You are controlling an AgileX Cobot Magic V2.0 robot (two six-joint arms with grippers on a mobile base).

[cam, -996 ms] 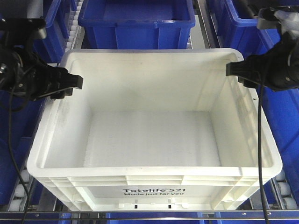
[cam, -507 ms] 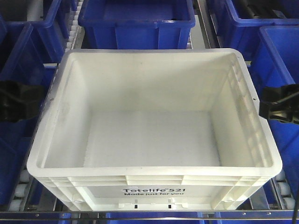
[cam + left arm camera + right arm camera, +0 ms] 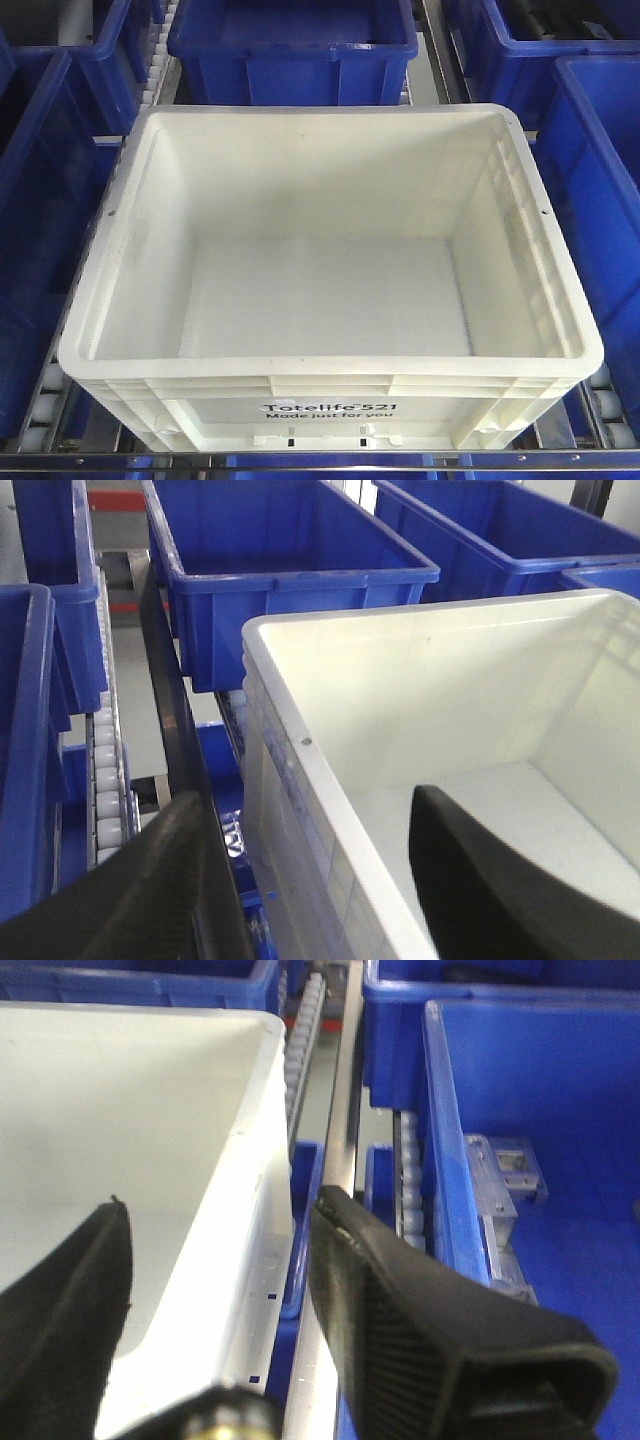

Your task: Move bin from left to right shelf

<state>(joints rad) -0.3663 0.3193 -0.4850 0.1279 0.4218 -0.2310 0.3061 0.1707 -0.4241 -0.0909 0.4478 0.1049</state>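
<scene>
The exterior front-facing view is filled by the bin [image 3: 325,265], which is seen empty, centred in the frame, on the roller rails with its printed face at the bottom edge. Blue bins [image 3: 292,45] are seen above it and along both sides. No gripper is shown here, whereas half a second earlier both were visible at the left and right edges, and a second earlier they were held at the bin's upper corners. The bin itself is not seen to have shifted. It is judged that the arms have been drawn outward and up, so the carry has not begun.

In the left wrist-mounted view, what the front view omits is supplied: the left gripper [image 3: 300,870] is shown at the bottom of the frame with its jaws wide, one finger outside the bin's left wall and one inside, the rim running between them unclasped.

In the right wrist-mounted view, the right gripper [image 3: 220,1290] is likewise shown wide, straddling the bin's right rim at lower left, with a blue bin wall [image 3: 445,1150] just beside the outer finger. Nothing is gripped yet.
</scene>
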